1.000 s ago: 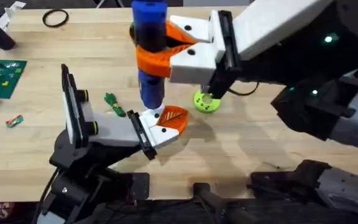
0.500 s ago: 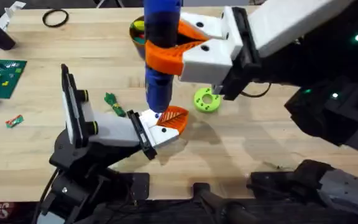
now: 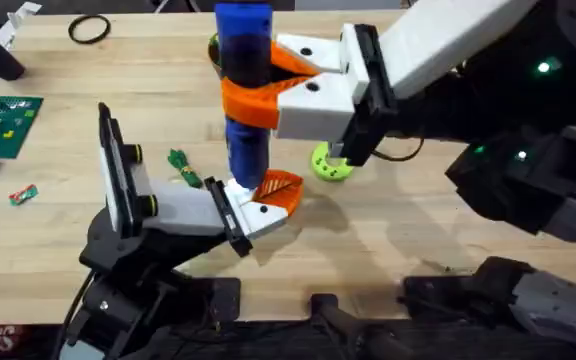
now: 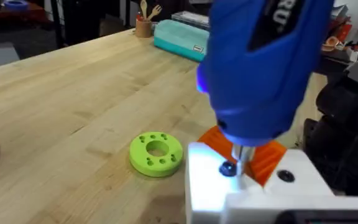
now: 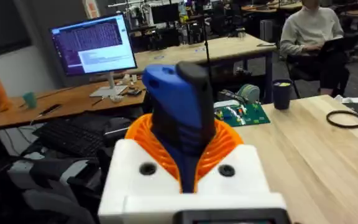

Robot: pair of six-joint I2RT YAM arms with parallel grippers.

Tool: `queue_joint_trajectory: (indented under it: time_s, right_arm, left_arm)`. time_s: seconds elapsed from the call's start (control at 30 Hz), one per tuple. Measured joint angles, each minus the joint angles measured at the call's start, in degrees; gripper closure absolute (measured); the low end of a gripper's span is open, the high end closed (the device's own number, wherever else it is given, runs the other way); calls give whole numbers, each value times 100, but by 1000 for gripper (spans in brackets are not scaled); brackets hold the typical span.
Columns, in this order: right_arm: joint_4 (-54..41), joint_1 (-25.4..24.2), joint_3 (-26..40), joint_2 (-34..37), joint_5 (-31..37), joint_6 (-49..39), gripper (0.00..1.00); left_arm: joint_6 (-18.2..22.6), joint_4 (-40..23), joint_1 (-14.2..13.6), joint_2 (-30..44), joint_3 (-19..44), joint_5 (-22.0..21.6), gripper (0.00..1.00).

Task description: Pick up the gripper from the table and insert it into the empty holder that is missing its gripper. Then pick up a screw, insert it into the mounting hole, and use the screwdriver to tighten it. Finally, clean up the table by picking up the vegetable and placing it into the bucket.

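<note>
The blue screwdriver [image 3: 243,85] stands upright with my right gripper [image 3: 260,82] shut on it, orange pads wrapped around its barrel. Its bit [image 4: 243,153] comes down onto the white holder [image 3: 256,214] at the end of the left arm, beside a dark screw head [image 4: 227,168]. The orange gripper finger [image 3: 279,189] sits in the holder's end. In the right wrist view the screwdriver [image 5: 180,99] rises between the orange pads. The green vegetable [image 3: 183,167] lies on the table [image 3: 418,240] just left of the holder.
A lime-green disc [image 3: 330,163] with holes lies right of the holder, under the right arm. At the far left are a green circuit board [image 3: 3,118], a small wrapper [image 3: 23,194] and a black ring [image 3: 89,29]. A dark container edge [image 3: 212,45] peeks from behind the screwdriver.
The right arm swung the screwdriver's top to the right and up, then back left. Its tip stayed at the holder. The left arm has not moved.
</note>
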Motion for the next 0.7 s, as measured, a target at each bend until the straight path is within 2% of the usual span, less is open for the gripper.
queue_joint_trajectory:
  time_s: [0.7]
  right_arm:
    - [205, -17, -7, 0, 17, -1, 939]
  left_arm:
    - [0, 0, 0, 0, 0, 0, 992]
